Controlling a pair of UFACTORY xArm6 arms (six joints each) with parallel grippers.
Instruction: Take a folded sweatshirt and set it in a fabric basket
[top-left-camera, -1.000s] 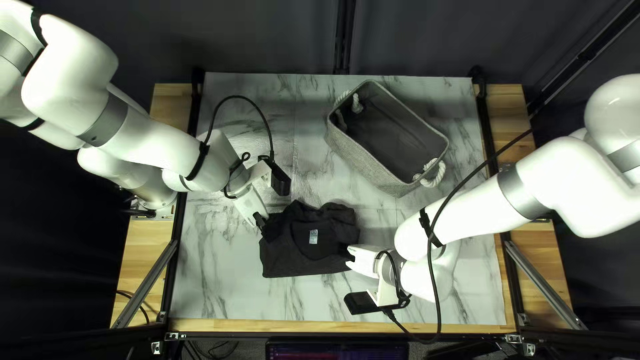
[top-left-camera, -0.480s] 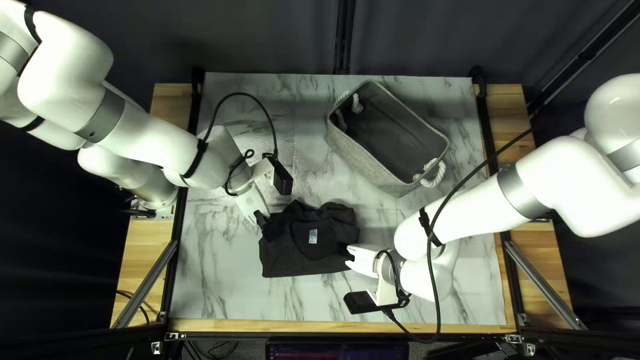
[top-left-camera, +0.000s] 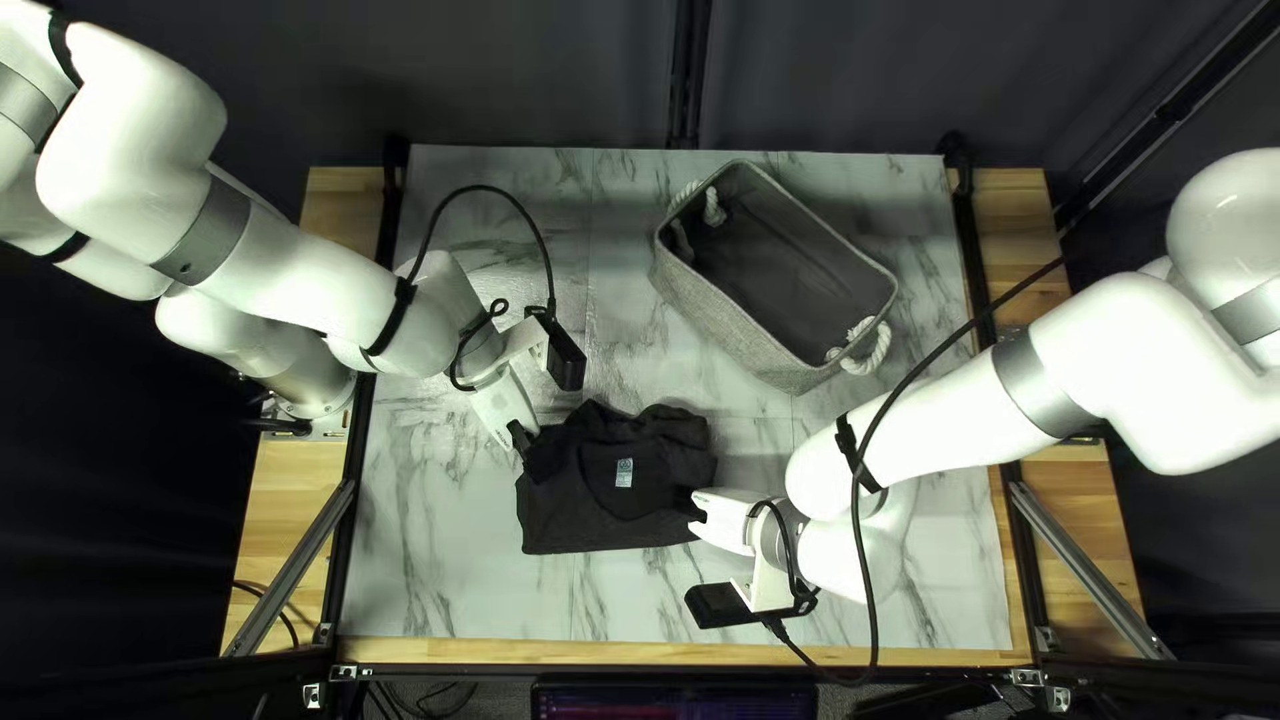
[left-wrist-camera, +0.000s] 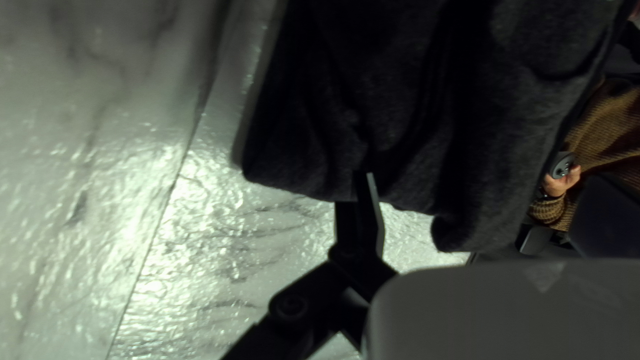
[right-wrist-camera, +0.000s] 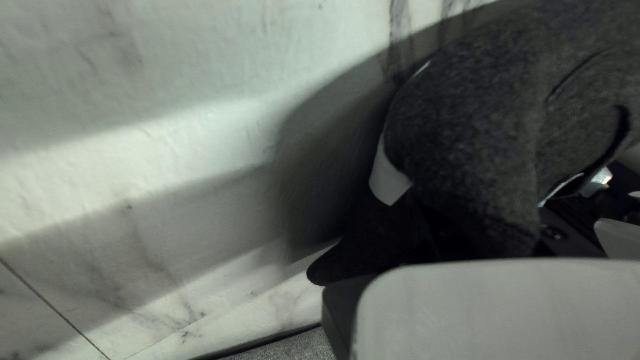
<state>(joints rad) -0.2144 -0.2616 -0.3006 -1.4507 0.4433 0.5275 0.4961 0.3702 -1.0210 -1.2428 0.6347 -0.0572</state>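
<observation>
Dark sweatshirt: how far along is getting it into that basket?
Done: the sweatshirt looks folded. In hand: the left pincer grips one edge; the right pincer is at the opposite side. Remaining: getting it into the basket, which stands apart from it.

L arm [top-left-camera: 287, 274] angled inward (L tool [top-left-camera: 522, 439] pinched closed), R arm [top-left-camera: 960, 420] in from opp. side.

I can't make out the print on the neck label [top-left-camera: 624, 474]; it's too small. Both wrist views crop the sweatshirt [top-left-camera: 607, 520], whose cloth hides one fingertip of my left gripper [top-left-camera: 524, 443] and much of my right gripper [top-left-camera: 698, 515]. The left wrist view cuts off the person [left-wrist-camera: 610, 127].
</observation>
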